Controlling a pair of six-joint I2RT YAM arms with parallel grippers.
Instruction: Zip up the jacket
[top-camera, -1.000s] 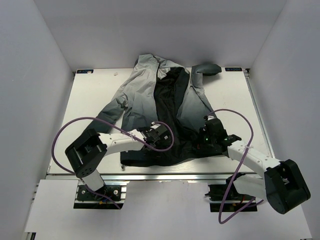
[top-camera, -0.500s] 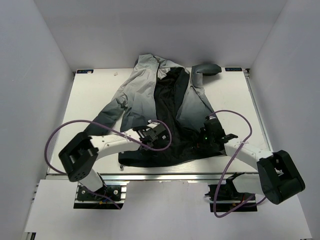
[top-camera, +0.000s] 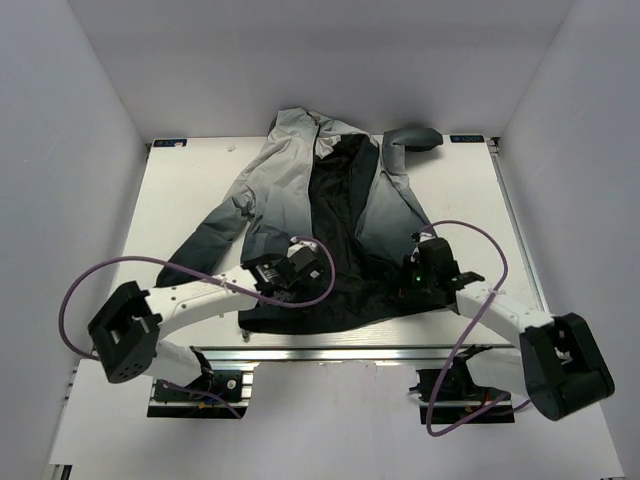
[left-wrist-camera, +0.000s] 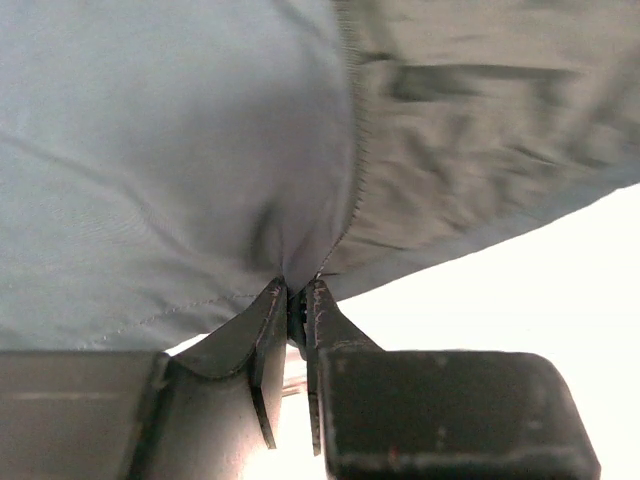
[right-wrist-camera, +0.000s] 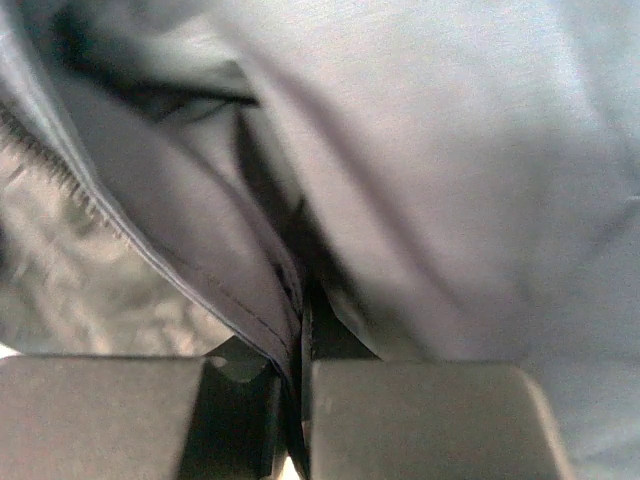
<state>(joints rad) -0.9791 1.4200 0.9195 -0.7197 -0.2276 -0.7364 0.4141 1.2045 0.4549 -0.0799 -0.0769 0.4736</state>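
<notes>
Left hand (top-camera: 288, 270) and right hand (top-camera: 417, 272) each grip a front panel near the hem of the thin, hooded, grey-to-charcoal jacket (top-camera: 285, 185), lying open on the white bench (top-camera: 190, 190); we should draw both edges together evenly. Left wrist: it is clamped on the dark toothed zipper edge (left-wrist-camera: 352, 170). Right wrist: clamped on a dark fold; we cannot find the slider.

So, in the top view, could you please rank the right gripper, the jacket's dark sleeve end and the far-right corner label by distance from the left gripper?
1. right gripper, beside it, rightward on the jacket.
2. dark sleeve end, far edge, rightward.
3. corner label, farther right still.
</notes>
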